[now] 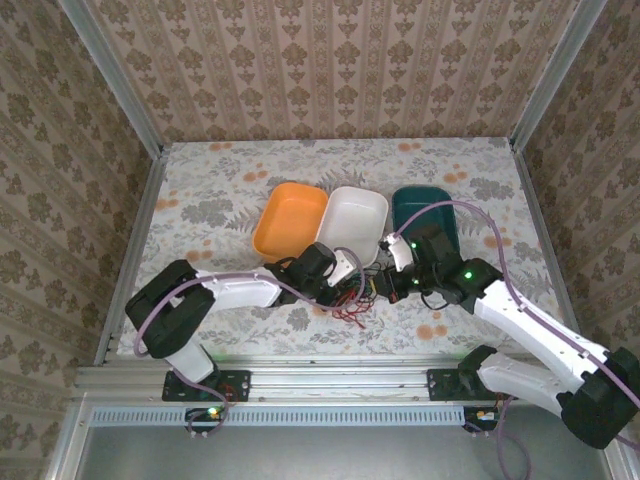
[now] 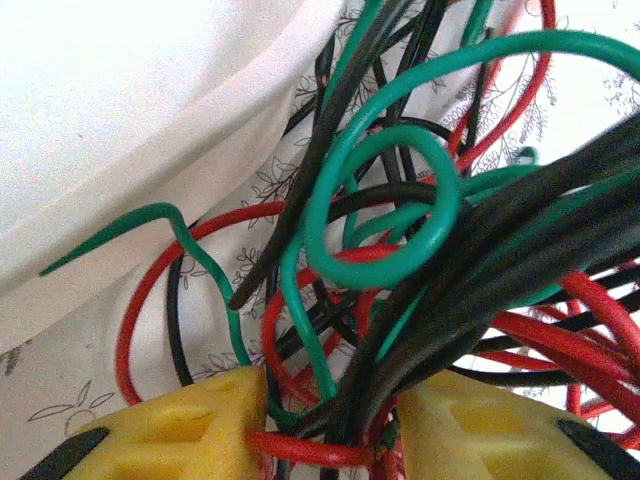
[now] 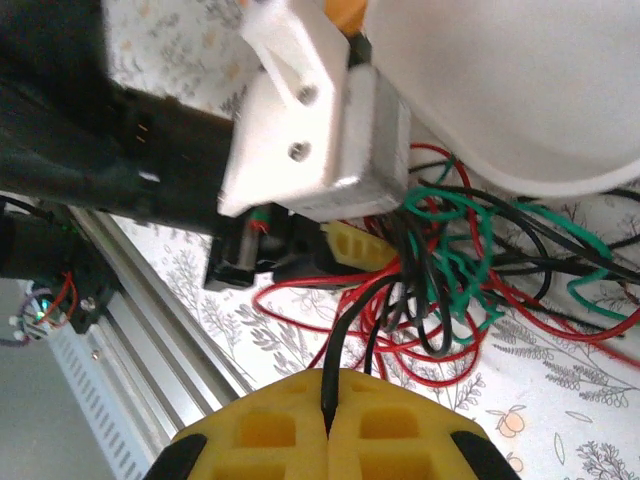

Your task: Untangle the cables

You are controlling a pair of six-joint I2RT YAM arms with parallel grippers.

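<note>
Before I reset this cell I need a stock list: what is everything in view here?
orange plastic tray: 1, orange, far centre-left
white plastic tray: 1, white, far centre
dark teal plastic tray: 1, teal, far centre-right
thin flexible cables: one tangle, red, green and black, on the near side of the white tray
floral table cover: 1, cream, under everything
aluminium rail: 1, silver, near edge
left gripper: 1, yellow fingers, closing on a cable bundle
right gripper: 1, yellow fingers, pinching one black cable
</note>
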